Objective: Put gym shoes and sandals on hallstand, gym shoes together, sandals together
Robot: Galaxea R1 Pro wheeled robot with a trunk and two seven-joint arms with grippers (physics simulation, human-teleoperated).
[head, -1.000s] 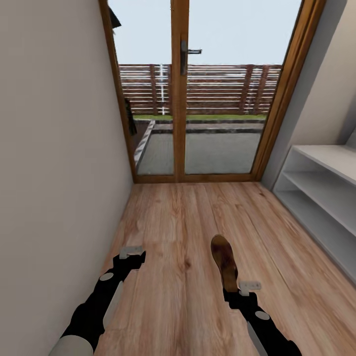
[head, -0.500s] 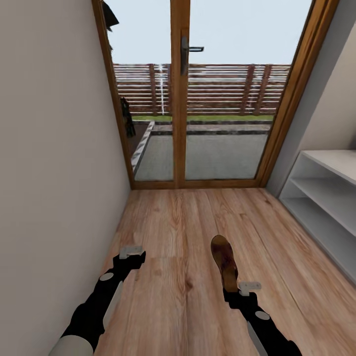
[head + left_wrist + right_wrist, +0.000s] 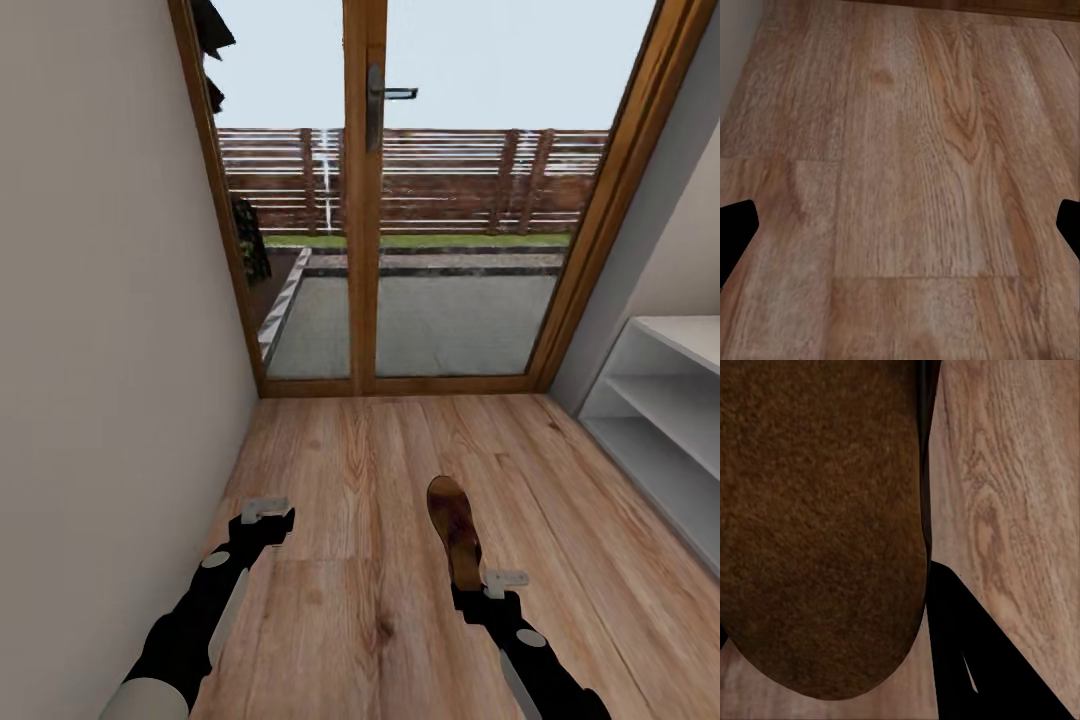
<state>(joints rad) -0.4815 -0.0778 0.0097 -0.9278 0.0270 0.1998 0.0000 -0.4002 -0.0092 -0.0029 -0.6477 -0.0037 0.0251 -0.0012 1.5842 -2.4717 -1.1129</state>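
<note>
Right tool [image 3: 470,585] apparently grips sandal [image 3: 453,528] (aloft).

Left wrist cam: corridor floor [image 3: 907,187] in light brown wood-grain planks, seams running across at mid-left and lower centre. Sliver of pale wall [image 3: 733,45] at upper left. Jaws spread wide, one black tip at each side edge, mid-lower frame, nothing between them.
</note>
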